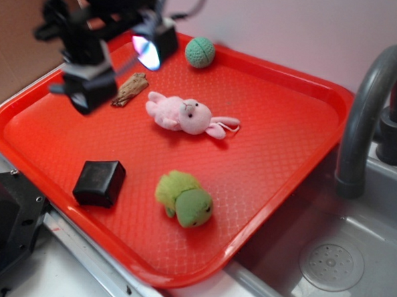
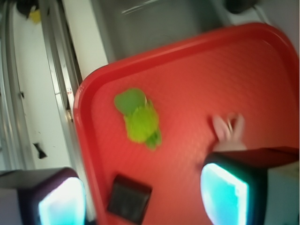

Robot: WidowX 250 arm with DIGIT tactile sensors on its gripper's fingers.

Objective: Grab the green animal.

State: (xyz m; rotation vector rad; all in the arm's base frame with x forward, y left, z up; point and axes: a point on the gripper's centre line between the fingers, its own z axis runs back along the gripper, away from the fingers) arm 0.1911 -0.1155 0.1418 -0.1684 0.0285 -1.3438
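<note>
The green animal point(image 1: 186, 200) is a small plush turtle with a fuzzy lime shell and a darker round head. It lies near the front edge of the red tray point(image 1: 273, 126). In the wrist view the green animal point(image 2: 138, 117) lies free on the tray point(image 2: 197, 84), well ahead of the fingers. My gripper point(image 1: 119, 68) hangs high over the tray's back left corner, far from the turtle. It is open, and nothing is between the two glowing fingertips point(image 2: 225, 192) of the gripper point(image 2: 143, 199).
A pink bunny point(image 1: 185, 114) lies mid-tray. Behind it are a teal knitted ball point(image 1: 200, 52) and a brown piece point(image 1: 130, 90). A black box point(image 1: 100, 182) sits left of the turtle. A grey faucet point(image 1: 367, 111) and sink point(image 1: 339, 262) stand to the right.
</note>
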